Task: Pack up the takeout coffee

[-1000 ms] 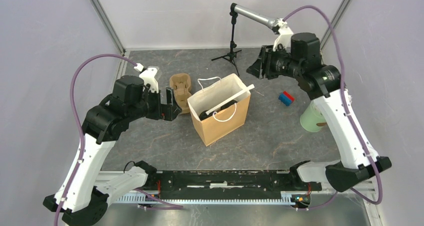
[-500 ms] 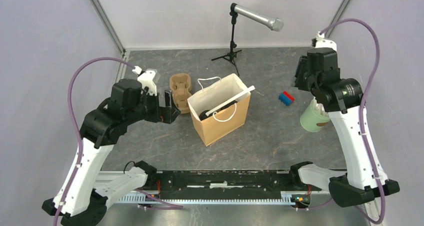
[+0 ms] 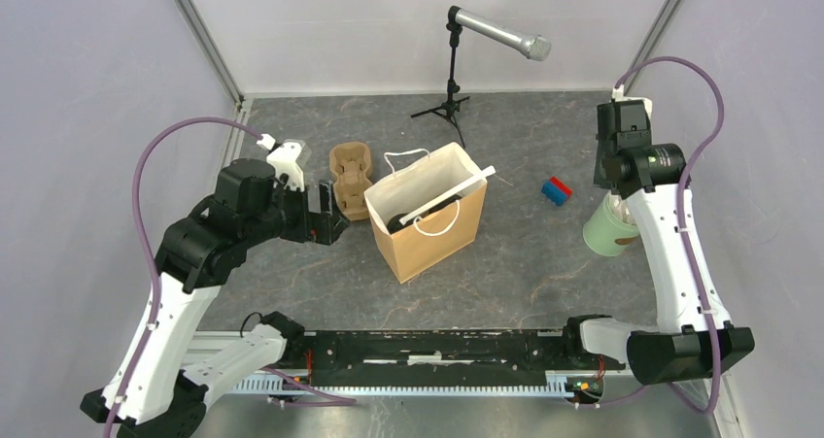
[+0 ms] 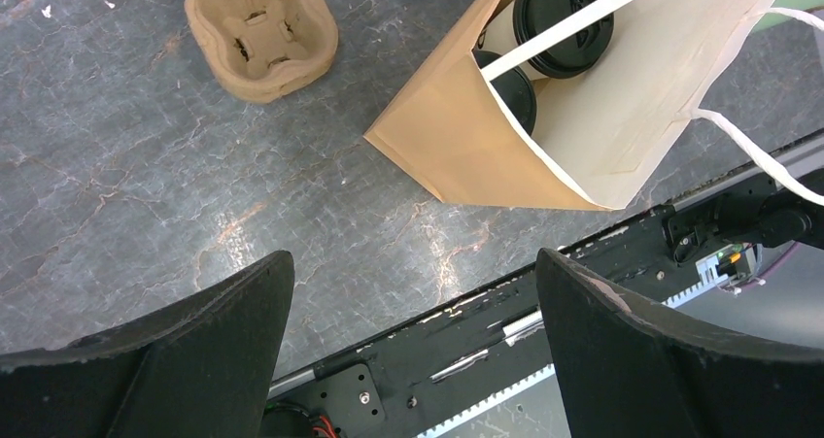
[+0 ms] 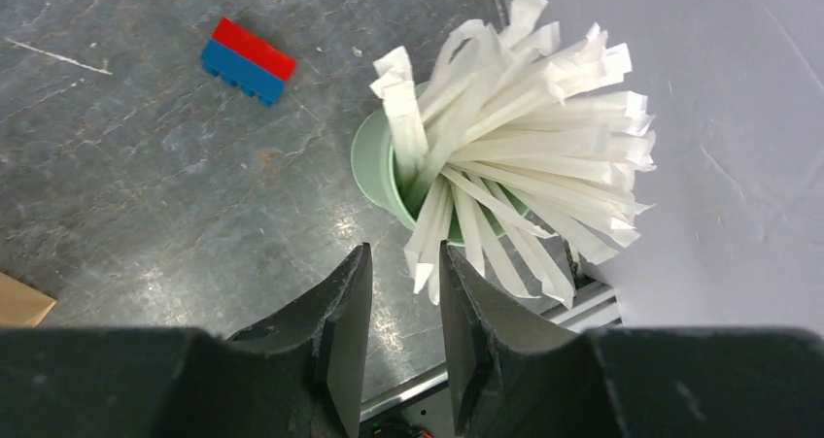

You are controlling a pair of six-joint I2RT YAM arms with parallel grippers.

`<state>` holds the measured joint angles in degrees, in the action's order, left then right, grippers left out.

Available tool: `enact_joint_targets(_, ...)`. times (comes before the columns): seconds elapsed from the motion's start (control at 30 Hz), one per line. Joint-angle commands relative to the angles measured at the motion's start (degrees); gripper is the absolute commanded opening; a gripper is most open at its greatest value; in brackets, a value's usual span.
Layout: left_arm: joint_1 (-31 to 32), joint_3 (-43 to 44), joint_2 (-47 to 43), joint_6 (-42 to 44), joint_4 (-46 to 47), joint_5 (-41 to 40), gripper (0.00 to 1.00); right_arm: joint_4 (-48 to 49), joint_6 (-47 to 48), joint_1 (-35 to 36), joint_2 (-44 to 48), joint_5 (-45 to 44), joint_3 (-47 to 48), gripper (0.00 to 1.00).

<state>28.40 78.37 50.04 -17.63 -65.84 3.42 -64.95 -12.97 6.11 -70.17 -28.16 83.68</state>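
Two takeout coffee cups stand inside the brown paper bag [image 3: 432,234]; their black lids [image 4: 564,20] [image 4: 510,88] show in the left wrist view, and one lid [image 3: 408,219] in the top view. A white strip [image 4: 583,16] lies across the bag's mouth over them. My left gripper [image 4: 413,263] [image 3: 326,213] hovers left of the bag, open wide and holding nothing. At the right edge my right gripper [image 5: 404,249] hangs above the pale green cup [image 5: 374,166] of white wrapped straws [image 5: 525,137]. Its jaws are a narrow gap apart, with floor showing between them.
The brown cardboard carrier [image 3: 350,171] [image 4: 260,32] lies left of the bag. A red and blue brick [image 3: 556,190] [image 5: 248,61] sits between the bag and the green cup [image 3: 607,229]. A microphone stand [image 3: 452,79] is at the back, and the black rail [image 4: 544,312] runs along the near edge.
My right arm has swung from the back centre to the right side and now points down over the cup of straws. The left arm has barely moved.
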Motion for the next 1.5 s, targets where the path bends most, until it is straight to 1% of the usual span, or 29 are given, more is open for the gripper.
enact_joint_targets(0.0,-0.1,-1.0,-1.4,0.3,2.4,0.1,1.0,-2.5,-0.6,-1.8,0.6,-1.2,1.7,0.37)
enact_joint_targets(0.13,-0.1,-2.5,-1.9,-0.1,2.9,0.1,1.0,-4.1,-1.3,-3.7,1.1,-2.2,0.3,0.37)
enact_joint_targets(0.27,-0.1,-3.1,-2.3,-0.2,3.3,0.1,1.0,-1.3,-1.3,-7.0,2.7,-2.4,-1.7,0.33)
enact_joint_targets(0.4,-0.1,-3.6,-2.7,0.0,3.2,0.1,1.0,3.2,0.5,-10.1,3.0,-3.1,-3.1,0.33)
enact_joint_targets(0.63,-0.1,-3.8,-3.1,0.2,2.5,-0.5,1.0,8.4,3.9,-13.6,2.1,-1.6,-5.9,0.4)
enact_joint_targets(0.9,-0.1,-4.3,-3.0,0.2,2.7,-1.0,1.0,10.7,4.2,-15.0,0.6,0.7,-7.1,0.37)
enact_joint_targets(1.07,-0.1,-4.4,-3.3,0.2,2.7,-1.9,1.0,10.0,2.8,-15.7,0.5,0.3,-8.0,0.39)
enact_joint_targets(1.2,-0.1,-4.4,-3.5,0.2,2.3,-2.5,1.0,10.6,2.7,-15.9,1.3,0.3,-10.8,0.39)
enact_joint_targets(1.23,-0.1,-4.4,-3.4,0.2,2.3,-2.6,1.0,11.0,2.8,-15.9,1.4,0.4,-11.3,0.38)
enact_joint_targets(1.3,-0.1,-4.3,-3.5,0.3,2.3,-2.9,1.0,11.3,2.9,-16.0,1.5,0.9,-11.8,0.31)
enact_joint_targets(1.37,-0.1,-4.2,-3.4,0.5,2.3,-3.0,1.0,11.4,3.4,-16.0,1.6,1.0,-11.6,0.2)
enact_joint_targets(1.47,-0.1,-4.1,-3.2,0.5,2.4,-3.0,1.0,11.0,4.4,-16.0,1.8,0.7,-10.5,0.08)
